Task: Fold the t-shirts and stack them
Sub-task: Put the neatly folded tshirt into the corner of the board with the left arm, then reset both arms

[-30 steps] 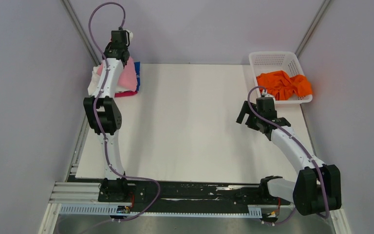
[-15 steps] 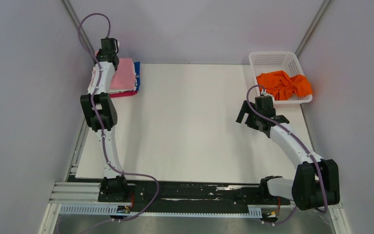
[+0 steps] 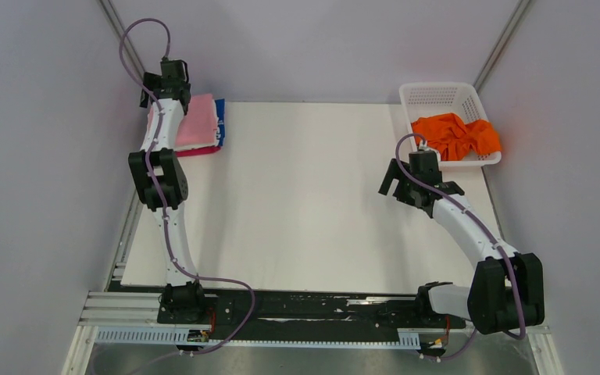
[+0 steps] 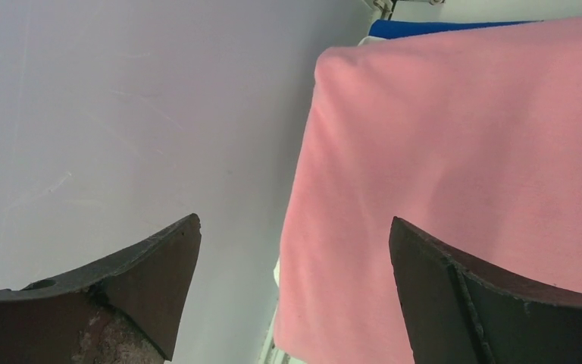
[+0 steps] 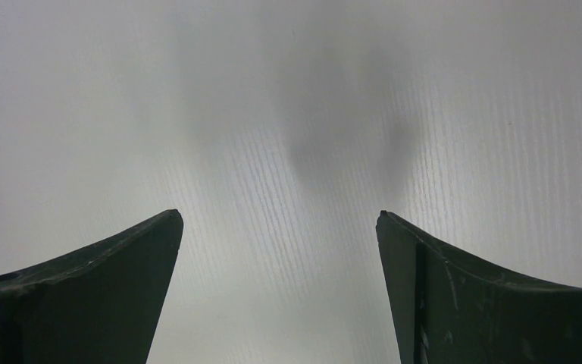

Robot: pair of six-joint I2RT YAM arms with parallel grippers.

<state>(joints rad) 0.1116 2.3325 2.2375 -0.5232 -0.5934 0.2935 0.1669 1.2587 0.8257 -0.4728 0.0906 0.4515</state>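
A folded light pink t-shirt lies on top of a stack at the far left corner of the table. A blue t-shirt shows at the stack's right edge and a magenta one at its near edge. My left gripper hangs open over the stack's far left edge and holds nothing. An orange t-shirt lies crumpled in the basket. Over bare table near the right side, my right gripper is open and empty.
The white lattice basket stands at the far right corner of the white table. Grey walls close in the left, back and right sides. The left arm stretches along the table's left edge.
The left gripper opened and let go of the pink t-shirt, which now lies flat on the stack. The left wrist moved left and down. The right arm barely moved.
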